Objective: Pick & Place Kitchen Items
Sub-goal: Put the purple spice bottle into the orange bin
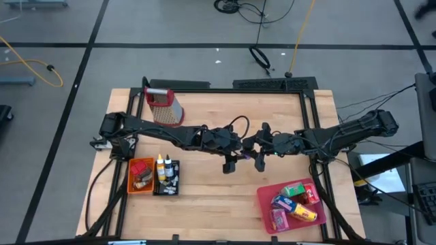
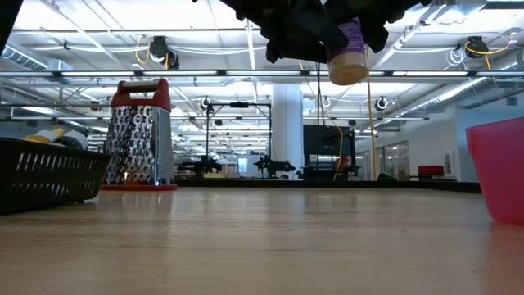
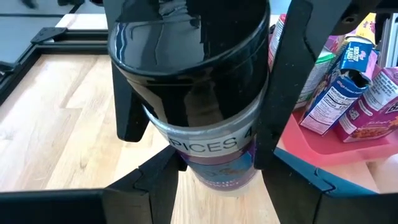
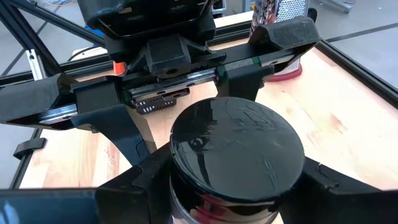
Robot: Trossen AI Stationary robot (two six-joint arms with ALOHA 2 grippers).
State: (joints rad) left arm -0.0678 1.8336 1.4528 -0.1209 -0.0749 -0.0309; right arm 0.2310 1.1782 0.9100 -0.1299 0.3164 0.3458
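Observation:
A spice jar [image 2: 348, 53] with a black lid [image 4: 236, 146] and a purple label hangs high above the middle of the table. My left gripper [image 3: 214, 177] and my right gripper [image 4: 230, 177] meet there from opposite sides, and only my right one is shut on the jar. In the high view the two grippers [image 1: 246, 145] hide it. Other kitchen items are several cartons [image 3: 348, 87] lying in a pink tray [image 1: 267, 204] at the near right, and little bottles in a black basket [image 1: 167, 178] at the near left. My left gripper is still open around the jar's labelled body [image 3: 217, 146] below the lid, coming from the table's left and slanting down. The jar hangs clear of the table, bottom down and slightly tilted. My right gripper pinches the jar at the lid's sides [image 4: 180, 165] between its two fingers, coming from the table's right and slanting down. Its fingers [image 3: 283, 81] run along the lid and the upper label.
A red-topped metal grater [image 1: 163, 107] stands at the far left. An orange bin [image 1: 141, 175] sits beside the black basket. Bare wood lies under the jar and along the near middle. A black frame rims the table.

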